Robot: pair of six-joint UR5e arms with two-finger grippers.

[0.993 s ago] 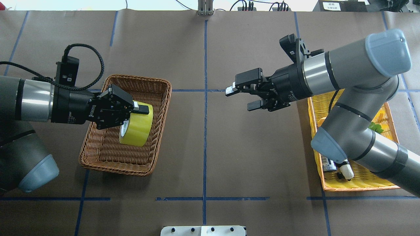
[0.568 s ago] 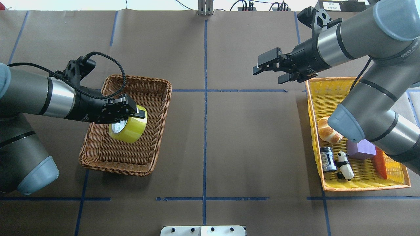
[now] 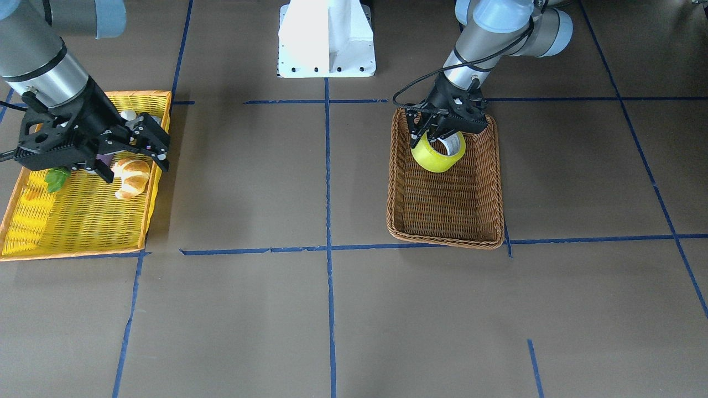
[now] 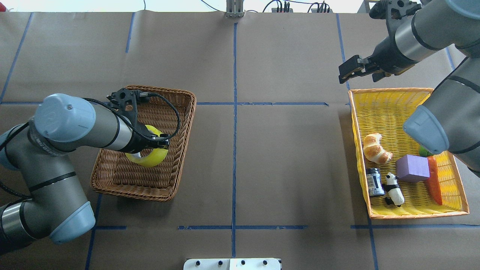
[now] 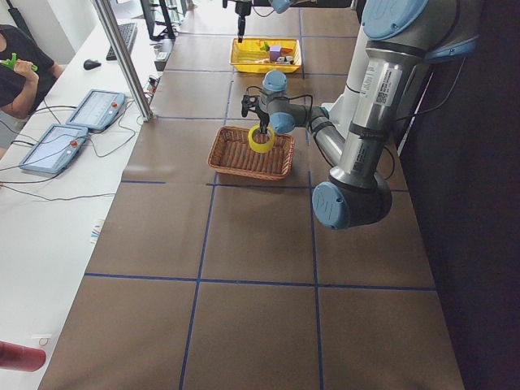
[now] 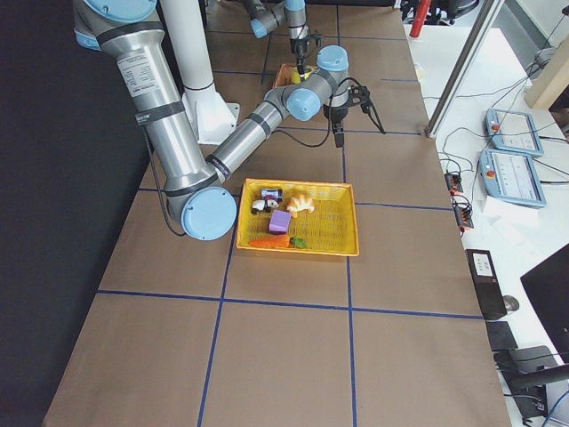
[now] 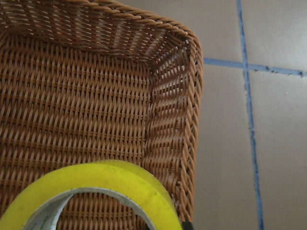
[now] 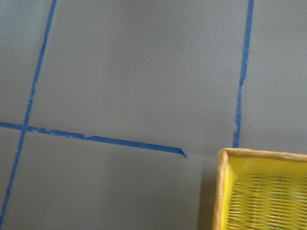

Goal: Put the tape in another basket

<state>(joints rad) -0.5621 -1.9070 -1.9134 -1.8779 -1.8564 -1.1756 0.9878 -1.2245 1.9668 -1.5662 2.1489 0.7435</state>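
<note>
The tape (image 4: 149, 157), a yellow-green roll with a white printed core, is held on edge over the brown wicker basket (image 4: 176, 168), toward its robot-side end. My left gripper (image 4: 156, 139) points down and is shut on the roll's rim. The roll (image 3: 437, 156) also shows in the front view, held above the basket's floor. The left wrist view shows the roll (image 7: 110, 179) above the basket's floor, just inside the side wall (image 7: 168, 120). My right gripper (image 4: 358, 76) is open and empty above the table, just beyond the yellow tray's far left corner.
The yellow, orange-rimmed tray (image 4: 390, 90) at the right holds a croissant (image 4: 375, 148), a purple block (image 4: 412, 168), a small can (image 4: 373, 182), a panda figure (image 4: 393, 189) and a carrot (image 4: 435, 180). Blue tape lines cross the brown table.
My left arm has folded in and its gripper now points down, with the tape lower and nearer the robot over the basket. My right arm has drawn back to the far right.
</note>
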